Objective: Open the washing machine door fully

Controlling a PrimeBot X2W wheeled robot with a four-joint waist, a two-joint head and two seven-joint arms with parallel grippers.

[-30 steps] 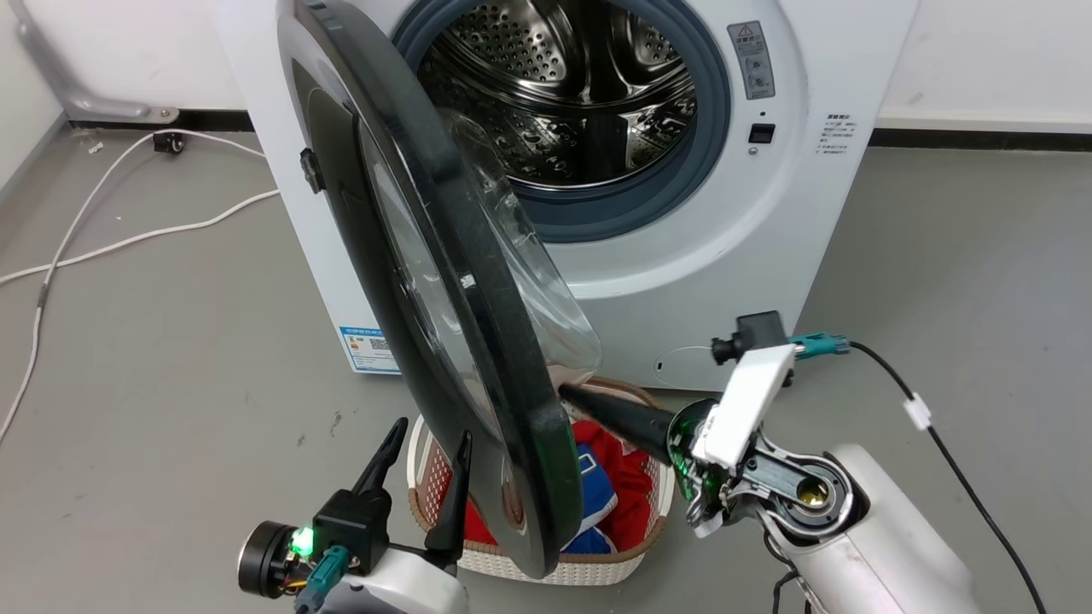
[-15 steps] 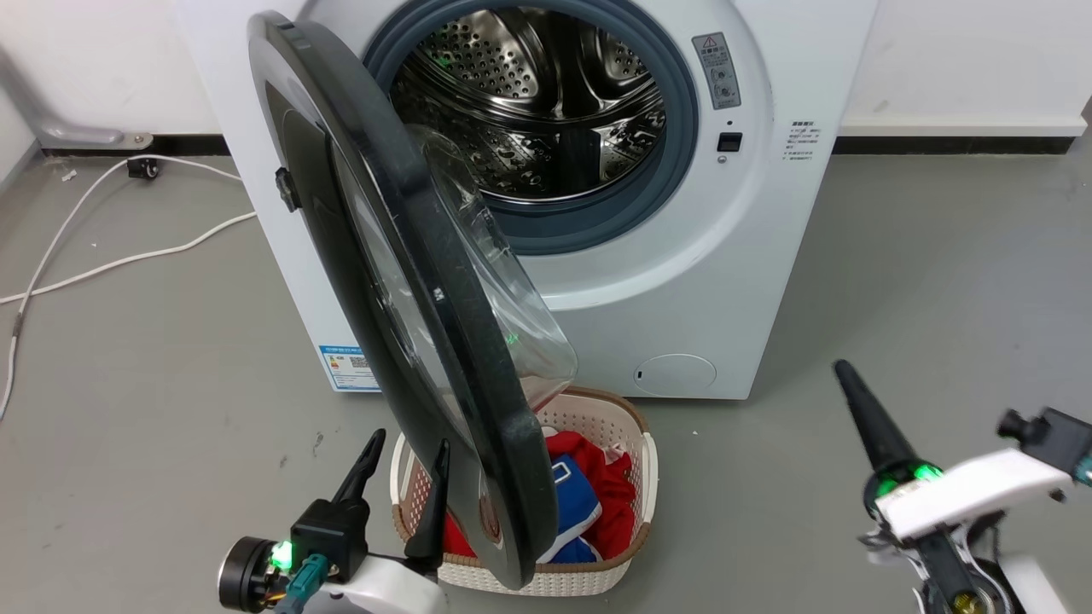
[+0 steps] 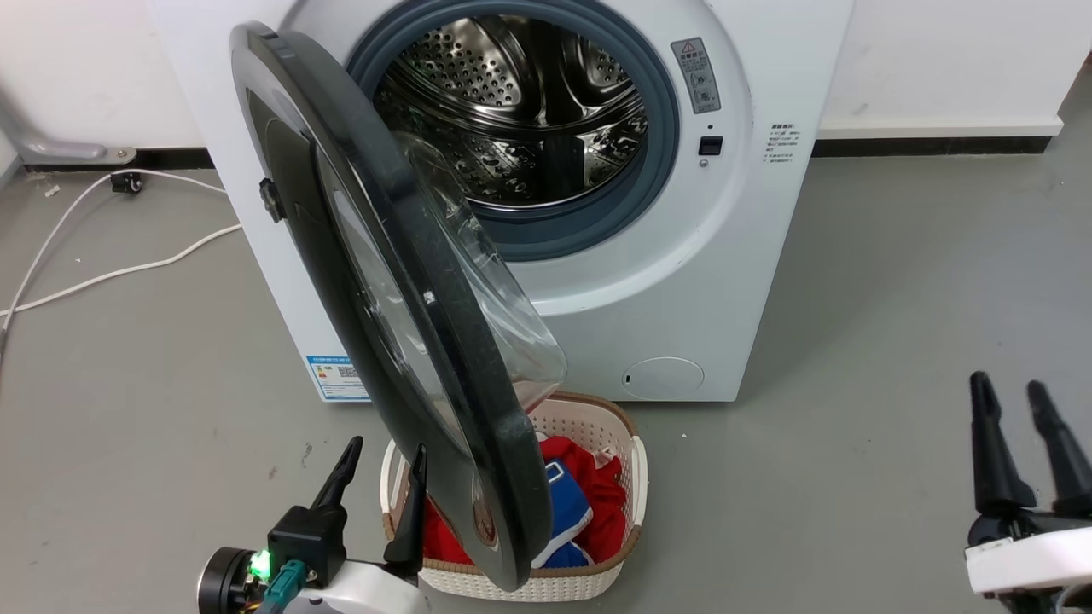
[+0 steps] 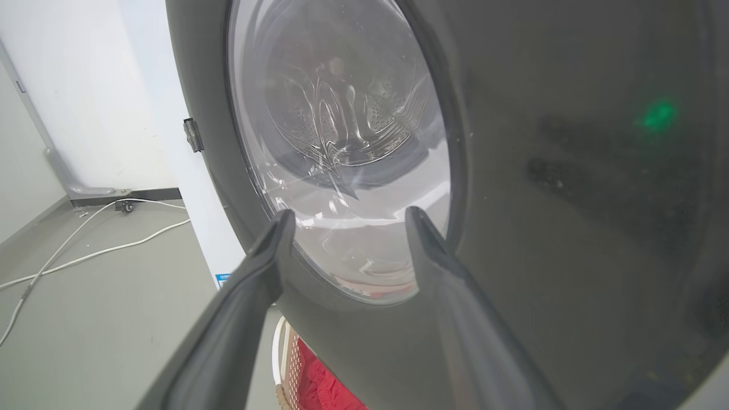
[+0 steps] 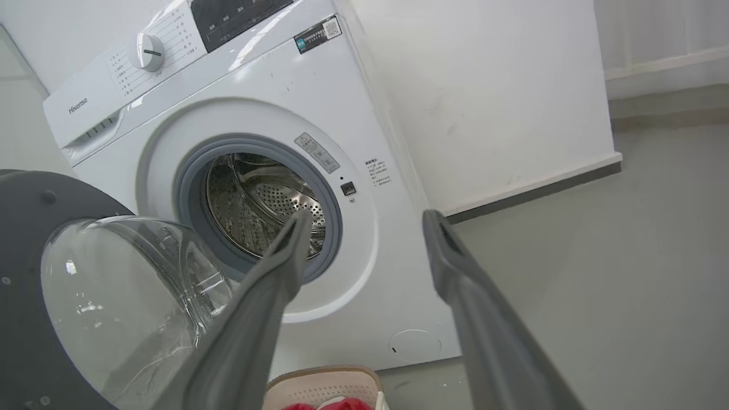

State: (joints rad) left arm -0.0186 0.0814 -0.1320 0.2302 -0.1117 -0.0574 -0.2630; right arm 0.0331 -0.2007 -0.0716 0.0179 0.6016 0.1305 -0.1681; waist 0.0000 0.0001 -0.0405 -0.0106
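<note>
Glossy black door (image 3: 503, 452) — clear glass bowl (image 3: 499, 311), shiny steel drum (image 3: 512, 102).

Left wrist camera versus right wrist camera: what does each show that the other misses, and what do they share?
Left wrist: the door's dark outer face, white cables on the floor, the open left gripper. Right wrist: the dial and control panel, the door's inner side with its bulging glass, the open right gripper. Shared: the door, the white washer, the laundry basket.
</note>
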